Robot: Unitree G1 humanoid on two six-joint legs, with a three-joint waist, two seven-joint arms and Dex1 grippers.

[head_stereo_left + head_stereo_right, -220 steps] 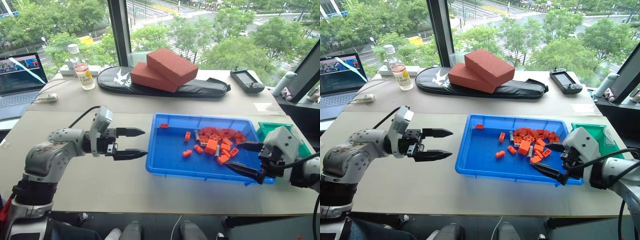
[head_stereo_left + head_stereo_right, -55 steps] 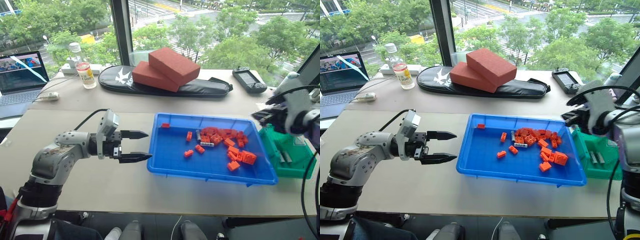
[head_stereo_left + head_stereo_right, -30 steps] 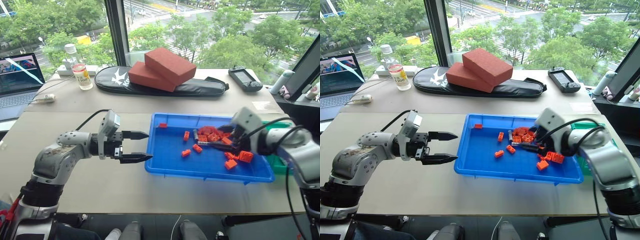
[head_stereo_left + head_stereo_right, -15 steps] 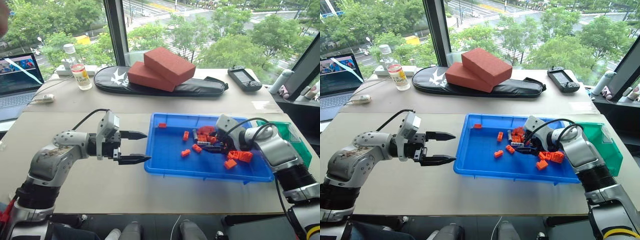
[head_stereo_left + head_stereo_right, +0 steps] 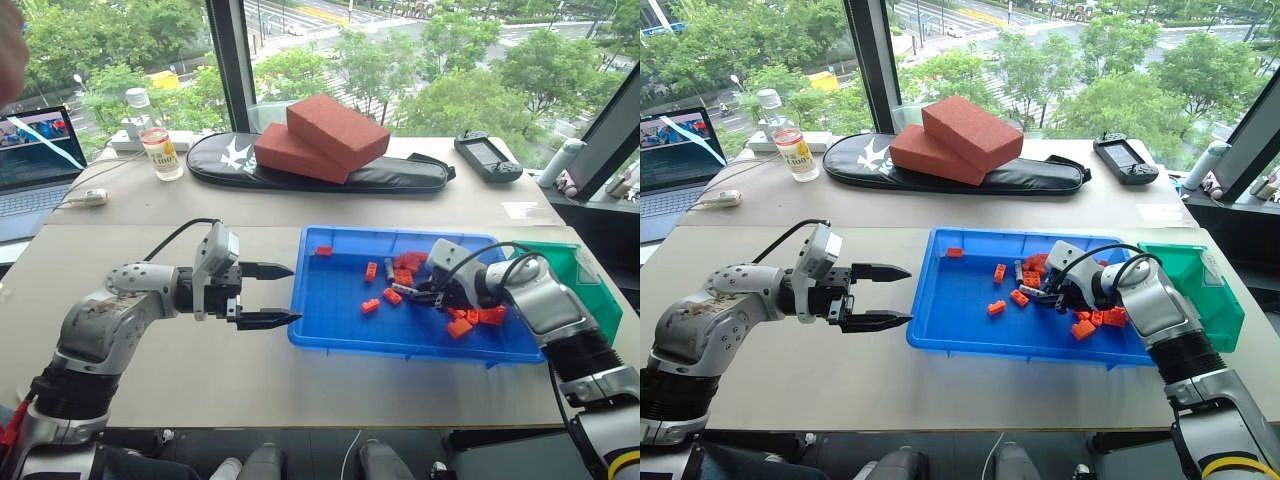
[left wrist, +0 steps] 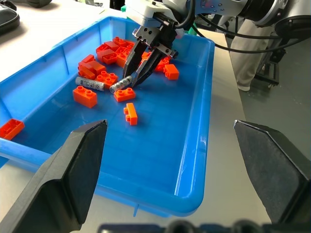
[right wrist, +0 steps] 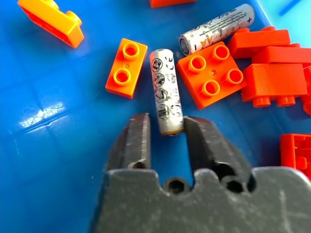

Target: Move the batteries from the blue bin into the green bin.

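Observation:
The blue bin lies on the table's right half, with orange bricks and two grey batteries in it. My right gripper reaches down into the bin and is shut on the end of one battery, which lies on the bin floor. The other battery lies just beyond, beside a square brick. The green bin stands against the blue bin's right end. My left gripper hovers open just left of the blue bin, holding nothing.
At the back of the table are two red foam blocks on a black bag, a bottle, a laptop and a handheld controller. Bare tabletop lies in front of the blue bin.
My right gripper swung from the green bin into the blue bin, sank among the bricks and shut on a battery's end. The left arm stayed put.

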